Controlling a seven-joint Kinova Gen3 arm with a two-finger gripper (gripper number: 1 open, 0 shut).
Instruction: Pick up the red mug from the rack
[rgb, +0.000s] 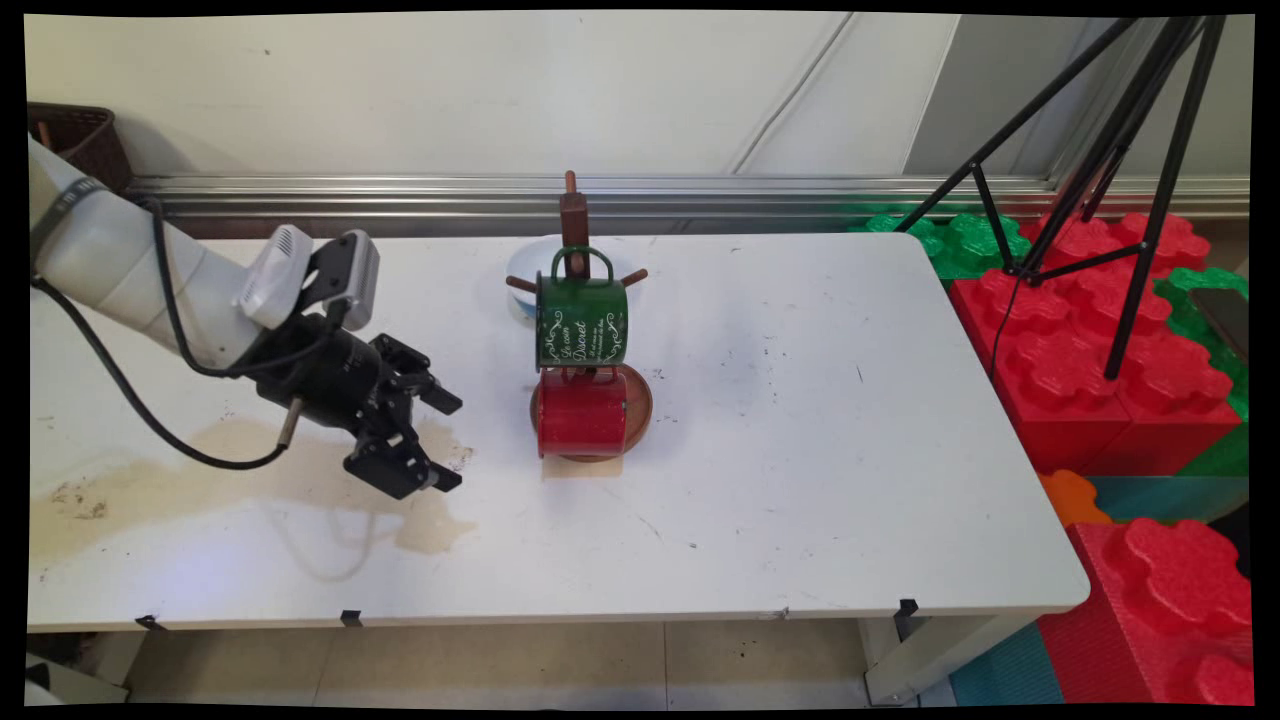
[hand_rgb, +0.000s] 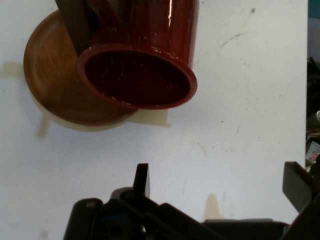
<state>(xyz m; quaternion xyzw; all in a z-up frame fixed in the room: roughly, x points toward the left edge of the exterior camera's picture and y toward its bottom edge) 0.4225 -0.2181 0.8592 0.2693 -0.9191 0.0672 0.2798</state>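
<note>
The claw (rgb: 447, 440) hung open and empty above the worktop (rgb: 800, 450), red mug (rgb: 582, 415) at its 3 o'clock.

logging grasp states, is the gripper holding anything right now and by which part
Nothing is held: the gripper is open and empty, left of the red mug on the wooden mug tree.

A wooden mug tree with a round base (rgb: 640, 405) stands mid-table on the white table (rgb: 800, 480), a red enamel mug (rgb: 582, 420) hanging low on it and a green lettered mug (rgb: 581, 322) on a peg above. Behind the tree sits a white bowl (rgb: 524, 272). The black two-finger gripper (rgb: 440, 440) hovers left of the red enamel mug, apart from it, over a brownish stain (rgb: 200, 480) on the table's left part.
</note>
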